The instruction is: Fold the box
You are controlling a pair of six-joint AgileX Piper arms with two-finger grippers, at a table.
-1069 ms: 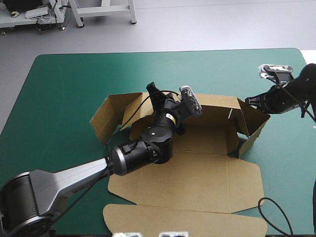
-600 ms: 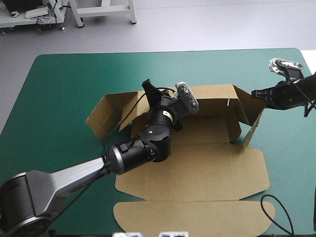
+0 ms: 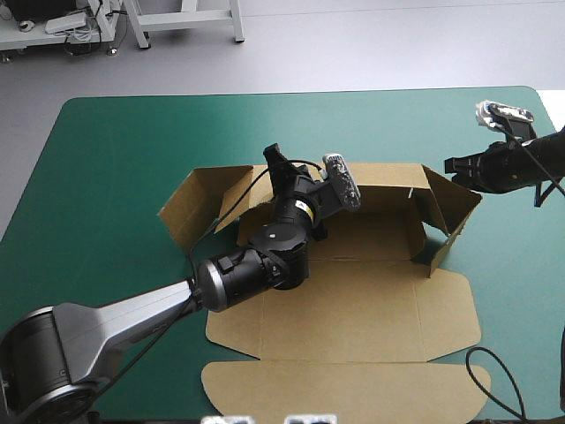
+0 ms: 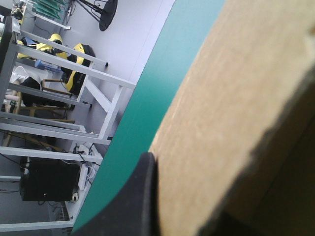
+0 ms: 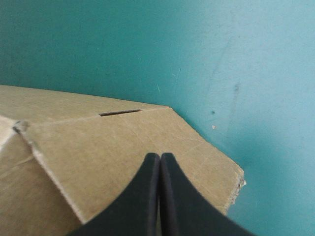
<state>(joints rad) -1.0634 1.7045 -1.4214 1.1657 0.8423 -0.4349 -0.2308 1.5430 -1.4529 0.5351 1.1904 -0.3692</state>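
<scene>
at the middle of the teal-green cover [image 3: 115, 159] the brown box [image 3: 353, 309] lies open, its far wall [image 3: 388, 177] raised along a 9-to-3 line and its lid [image 3: 335, 389] flat toward 6 o'clock, so the whole sheet runs long from 12 to 6. the left arm [image 3: 132, 318] comes in from 7 o'clock, bends at the elbow over the tray floor and points toward 11; the left gripper [image 3: 275, 163] is clamped on the far wall's top edge, one black finger [image 4: 142, 196] against the board. the right arm [image 3: 530, 163] reaches in from 3 o'clock, pointing toward 9; the right gripper [image 3: 453, 165] is clenched with nothing between its fingers, tips at the raised right flap [image 3: 455, 208], a narrow slot [image 5: 119, 112] ahead of it. the left flap [image 3: 190, 203] splays out toward 9
</scene>
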